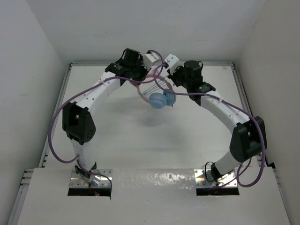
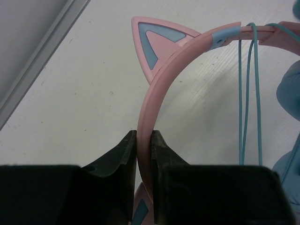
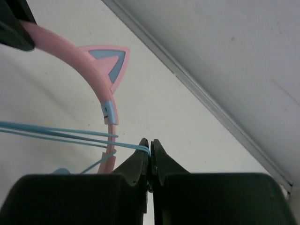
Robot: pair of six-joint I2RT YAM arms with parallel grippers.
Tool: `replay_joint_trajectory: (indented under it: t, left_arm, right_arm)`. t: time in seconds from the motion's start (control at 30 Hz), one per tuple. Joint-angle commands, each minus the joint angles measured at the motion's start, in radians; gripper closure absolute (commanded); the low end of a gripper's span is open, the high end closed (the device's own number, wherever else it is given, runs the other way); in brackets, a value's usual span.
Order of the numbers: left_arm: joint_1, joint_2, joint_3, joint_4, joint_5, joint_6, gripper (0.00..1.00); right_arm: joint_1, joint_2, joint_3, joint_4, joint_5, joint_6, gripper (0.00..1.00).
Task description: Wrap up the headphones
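Observation:
The headphones (image 1: 159, 96) hang in the air between both arms at the back of the table, light blue ear cups (image 1: 162, 100) lowest. My left gripper (image 2: 144, 136) is shut on the pink headband (image 2: 154, 103), below a cat-ear point (image 2: 157, 40). Thin pale blue cable (image 2: 248, 93) runs in several strands across the band. My right gripper (image 3: 150, 143) is shut on that cable (image 3: 70, 133), which stretches taut leftward past the headband (image 3: 93, 79). In the top view the left gripper (image 1: 151, 60) and right gripper (image 1: 169, 63) sit close together above the cups.
Thick purple robot cables (image 1: 58, 126) loop along both arms. A raised rim (image 1: 61, 93) borders the white table, with walls close behind (image 3: 225, 56). White tabletop (image 1: 150, 140) lies between the arms and their bases.

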Motion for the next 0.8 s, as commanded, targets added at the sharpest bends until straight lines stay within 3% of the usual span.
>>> replay_joint_trajectory:
  t: [0.0,0.3,0.33,0.37,0.57,0.77]
  left_arm:
    - [0.01,-0.114,0.041,-0.125,0.057,0.015,1.0]
    - [0.01,-0.119,0.087,-0.151,0.116,-0.057,1.0]
    - [0.01,-0.119,0.089,-0.154,0.123,-0.061,1.0]
    - [0.012,-0.117,0.09,-0.157,0.128,-0.064,1.0]
    - [0.012,-0.122,0.099,-0.168,0.165,-0.084,1.0]
    - [0.012,-0.129,0.104,-0.168,0.162,-0.114,1.0]
  right_arm:
    - [-0.1,-0.037,-0.045,0.149,0.04,0.093,0.99]
    - [-0.149,-0.002,-0.127,0.218,-0.023,0.216,0.93]
    - [-0.149,0.001,-0.134,0.222,-0.031,0.225,0.9]
    - [-0.151,0.004,-0.138,0.235,-0.039,0.232,0.81]
    - [-0.153,0.026,-0.149,0.267,-0.106,0.272,0.64]
    - [-0.156,0.008,-0.215,0.265,-0.184,0.268,0.65]
